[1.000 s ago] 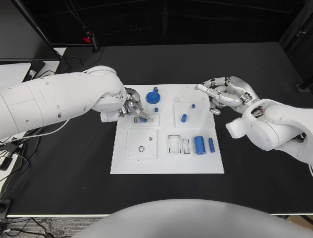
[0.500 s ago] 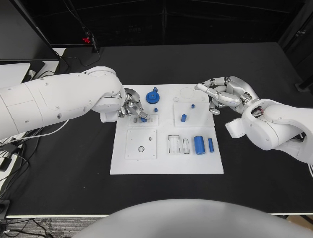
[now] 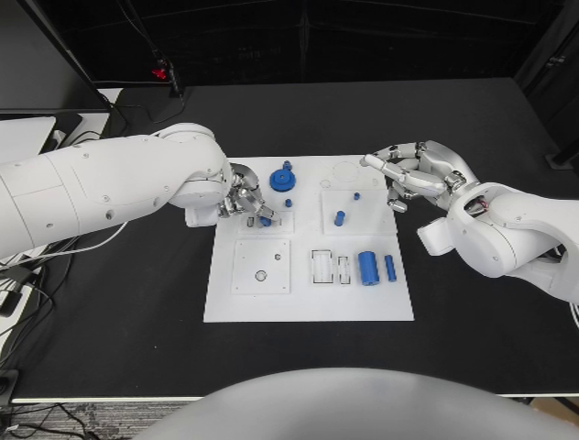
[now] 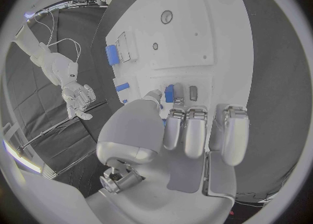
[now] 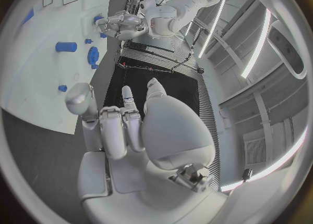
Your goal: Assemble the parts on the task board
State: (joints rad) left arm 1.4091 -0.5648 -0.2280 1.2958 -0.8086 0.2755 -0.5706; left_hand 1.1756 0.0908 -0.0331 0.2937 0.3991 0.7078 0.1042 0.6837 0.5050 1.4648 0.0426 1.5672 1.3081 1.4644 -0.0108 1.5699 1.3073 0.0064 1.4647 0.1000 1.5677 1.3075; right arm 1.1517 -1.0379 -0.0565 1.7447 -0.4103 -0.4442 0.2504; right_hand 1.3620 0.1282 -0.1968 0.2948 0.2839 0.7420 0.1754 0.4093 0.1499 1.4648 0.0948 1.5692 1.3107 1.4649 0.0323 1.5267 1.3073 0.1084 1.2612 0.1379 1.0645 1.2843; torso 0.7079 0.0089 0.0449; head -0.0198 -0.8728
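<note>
Left arm (image 3: 92, 188) extended in from the side, elbow bent, left hand (image 3: 244, 203) lowered with fingers (image 4: 185, 130) curled downward, thumb tip pressed beside a small blue part (image 4: 169, 93); grip unconfirmed. Right arm (image 3: 528, 238) bent at the opposite side, right hand (image 3: 415, 174) raised, fingers (image 5: 120, 125) loosely curled and apart, holding nothing.

We see a black table (image 3: 131, 348) against dark walls, cables (image 3: 5, 284) trailing off its edge, and long ceiling lights (image 5: 215, 23) overhead.

Robot lab: black table (image 3: 131, 302), dark curtains (image 3: 369, 37)
</note>
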